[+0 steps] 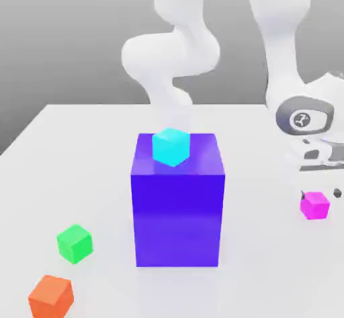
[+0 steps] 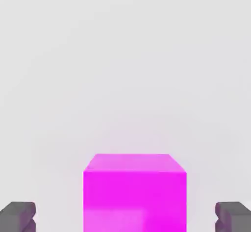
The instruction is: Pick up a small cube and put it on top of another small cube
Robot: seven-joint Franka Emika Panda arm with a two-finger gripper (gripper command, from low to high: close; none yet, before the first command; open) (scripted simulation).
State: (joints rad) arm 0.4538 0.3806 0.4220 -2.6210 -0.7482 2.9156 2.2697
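Our gripper (image 2: pixel 125 219) is wide open, one finger on each side of the little pink cube (image 1: pixel 314 204), not touching. From the big blue block (image 1: pixel 177 199), it sits at three o'clock. It looks hard and light, so we should squeeze its flat sides.

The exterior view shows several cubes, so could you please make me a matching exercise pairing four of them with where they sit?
Things:
1. cyan cube
2. magenta cube
3. green cube
4. orange cube

Places:
A. on the table, nearest the camera, at the exterior view's left
B. on top of the big blue block
C. on the table at the exterior view's right, under the open gripper
D. on the table, just beyond the orange cube

Pairs: 1-B, 2-C, 3-D, 4-A
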